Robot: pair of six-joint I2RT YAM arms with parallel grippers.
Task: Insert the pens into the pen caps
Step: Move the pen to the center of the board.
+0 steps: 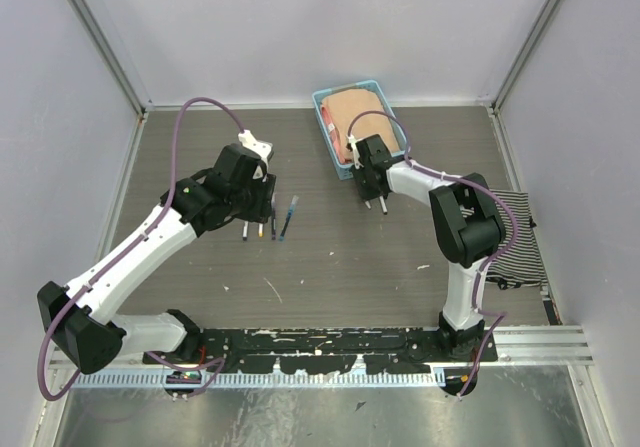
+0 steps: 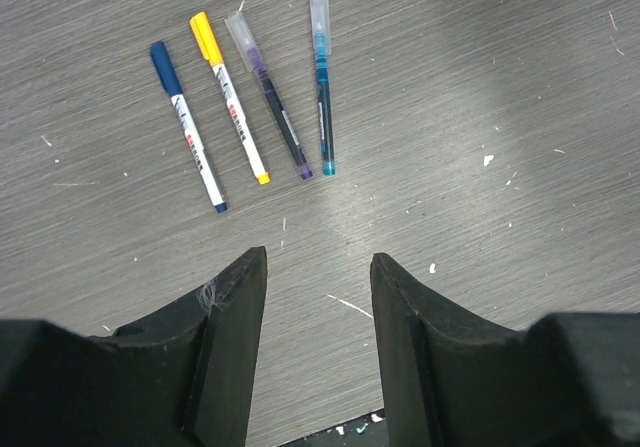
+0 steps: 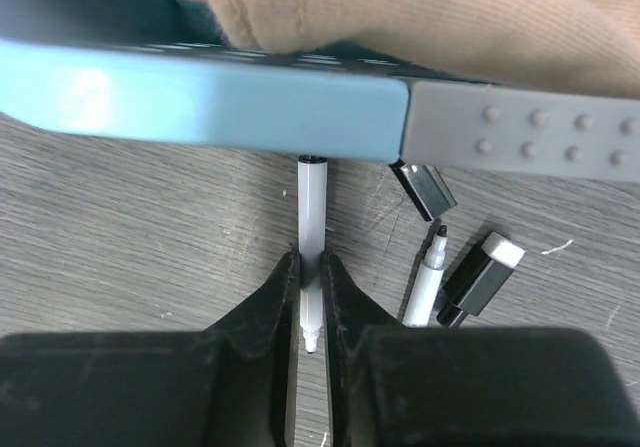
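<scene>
Overhead, left gripper (image 1: 256,205): poised over a row of four pens (image 1: 265,227) left of the bench's centre. The finger state cannot be told from this height.
Overhead, right gripper (image 1: 374,203): set low beside the blue basket (image 1: 325,117), which stands at the far edge, right of centre. A striped cloth (image 1: 515,232) is draped at the right edge.
Left wrist, fingers (image 2: 235,317): part open, with nothing between them.
Left wrist, pens: all four are laid side by side beyond the fingertips and appear capped, under a blue cap (image 2: 165,67), a yellow cap (image 2: 205,37) and two clear caps (image 2: 240,32).
Right wrist, fingers (image 3: 275,297): pressed onto a pale uncapped pen (image 3: 312,202), which is pinched near its nib, its back end just at the basket wall.
Right wrist, loose parts: a black cap (image 3: 428,189) and a second pen (image 3: 425,287), its nib bare, are seen just beside the grip.
Risk: with the pinch so close to the nib, the barrel could swing or snag on the basket wall when lifted.
Risk, capping: the loose cap could be pushed away, since it is held by nothing and the left gripper is well apart.
</scene>
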